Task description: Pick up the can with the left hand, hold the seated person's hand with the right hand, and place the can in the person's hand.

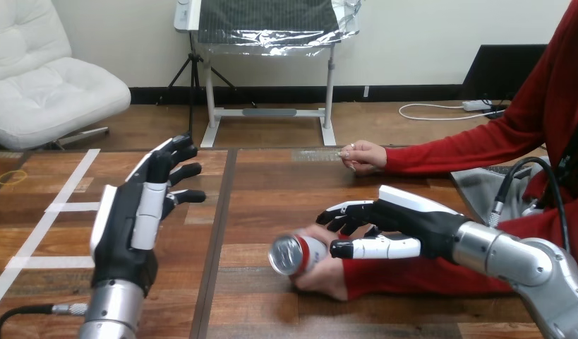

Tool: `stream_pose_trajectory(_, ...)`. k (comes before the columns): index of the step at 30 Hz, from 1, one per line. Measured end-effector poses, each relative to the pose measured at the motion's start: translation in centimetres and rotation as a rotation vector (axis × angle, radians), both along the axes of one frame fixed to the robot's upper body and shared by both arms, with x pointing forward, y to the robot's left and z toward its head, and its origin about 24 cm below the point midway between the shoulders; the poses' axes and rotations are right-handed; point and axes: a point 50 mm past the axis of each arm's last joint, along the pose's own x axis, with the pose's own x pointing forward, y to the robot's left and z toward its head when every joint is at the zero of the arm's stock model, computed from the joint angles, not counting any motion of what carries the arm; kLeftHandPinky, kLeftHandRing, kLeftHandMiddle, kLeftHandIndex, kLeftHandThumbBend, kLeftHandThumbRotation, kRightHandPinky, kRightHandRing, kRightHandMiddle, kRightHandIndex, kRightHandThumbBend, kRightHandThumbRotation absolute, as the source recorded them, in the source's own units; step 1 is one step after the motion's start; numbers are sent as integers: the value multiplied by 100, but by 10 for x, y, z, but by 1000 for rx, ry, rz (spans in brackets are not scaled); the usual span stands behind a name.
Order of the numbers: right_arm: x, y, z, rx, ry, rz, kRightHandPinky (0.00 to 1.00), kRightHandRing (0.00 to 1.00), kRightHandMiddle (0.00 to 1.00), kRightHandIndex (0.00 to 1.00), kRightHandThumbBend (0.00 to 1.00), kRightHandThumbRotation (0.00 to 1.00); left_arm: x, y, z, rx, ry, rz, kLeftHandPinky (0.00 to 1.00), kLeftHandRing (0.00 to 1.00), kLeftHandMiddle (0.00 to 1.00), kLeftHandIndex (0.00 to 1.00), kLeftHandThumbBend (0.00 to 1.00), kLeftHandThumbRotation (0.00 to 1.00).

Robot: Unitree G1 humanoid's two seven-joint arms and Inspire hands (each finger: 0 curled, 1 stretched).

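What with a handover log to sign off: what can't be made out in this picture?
Head view:
- Right hand: lies over the person's near hand; its own back hides whether it grips.
- Can: its far end is hidden by the person's near hand and the right hand.
- Left hand: its palm faces inward.
- Person's far hand: too small to tell if it holds anything.

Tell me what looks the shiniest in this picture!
Head view: the clear plastic film on the stand at the back glints brightest, then the can, on its silver end, as it lies in the person's hand; the white shell on the right hand catches light too; the wooden table shows a soft sheen near its far edge.
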Motion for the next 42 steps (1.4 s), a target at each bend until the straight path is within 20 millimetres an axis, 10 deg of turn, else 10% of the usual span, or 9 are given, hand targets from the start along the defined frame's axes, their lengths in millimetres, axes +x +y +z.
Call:
stream_pose_trajectory(26,-11,-9,8,111,-107,-98,74,86,89,92,100,100,-4,0,2,4,-11,-1,59,75,80,78,76,100)
stream_pose_trajectory(42,-29,-5,5,513,-229,-224,86,91,92,92,97,100,-13,-3,7,6,-45,-21,57,73,78,76,70,100)
